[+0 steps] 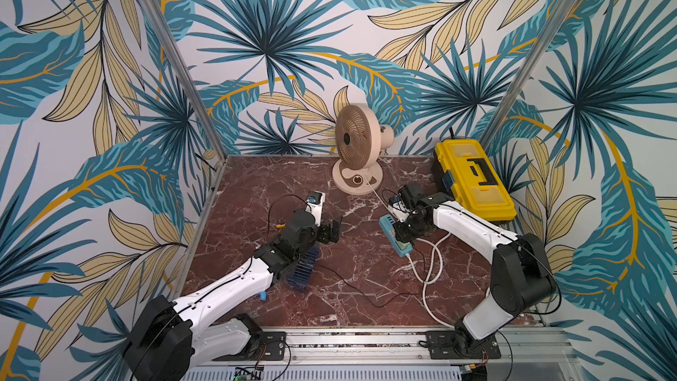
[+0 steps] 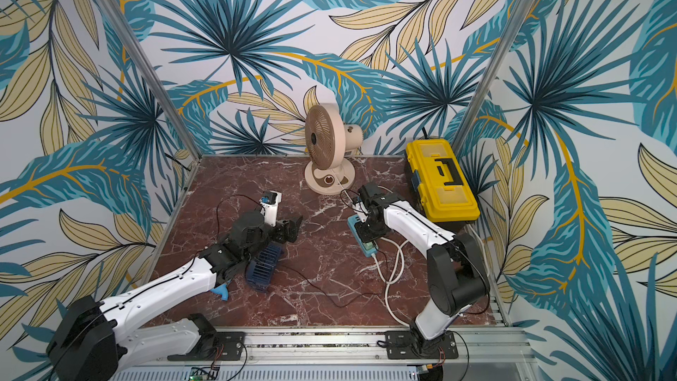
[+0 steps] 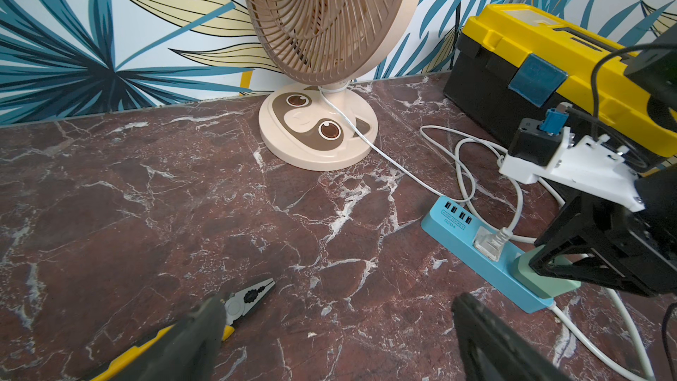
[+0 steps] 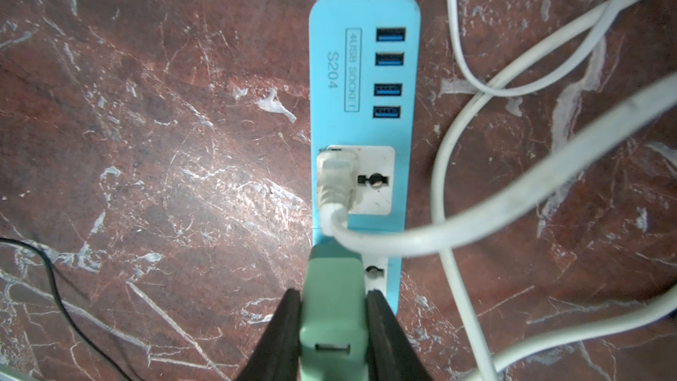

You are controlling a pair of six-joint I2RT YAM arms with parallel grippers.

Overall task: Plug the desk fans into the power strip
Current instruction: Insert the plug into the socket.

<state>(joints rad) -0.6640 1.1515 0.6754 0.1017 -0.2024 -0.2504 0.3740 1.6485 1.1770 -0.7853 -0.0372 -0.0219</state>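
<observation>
— Where's the power strip from where you're standing?

— On the right half of the table (image 1: 256,192), lying slantwise on the marble, well short of the side wall. The power strip (image 4: 329,111) has its USB end pointing toward the desk fan (image 1: 353,141). Its thick white cord (image 3: 586,335) trails off the near end toward the front rail.

— And the right gripper?

— The right gripper (image 4: 333,298) comes down on it from above. Its jaws are clamped on the two sides of a green adapter (image 4: 331,276) that stands on the strip's nearer socket face. Whether the adapter is fully seated I can't tell. Just beyond it, a white plug (image 4: 335,177) sits in the other socket face.

— The left one?

— The left gripper (image 3: 339,300) hangs well above the middle of the table, jaws wide apart, holding nothing. Pliers (image 3: 252,295) lie on the table well below, left of the fingers, and a dark blue slatted rack (image 1: 302,271) lies under that arm's wrist.

— Any room to move?

— There's bare marble between the two grippers, and more toward the back left corner. The fan stands at the back edge, close to the wall, with a thin white lead running from its neck toward the strip. A yellow toolbox (image 1: 476,185) fills the back right corner, close behind the right arm's wrist. Loops of white cord crowd the marble between strip and toolbox. A thin black wire (image 1: 348,284) snakes across the front centre.
</observation>
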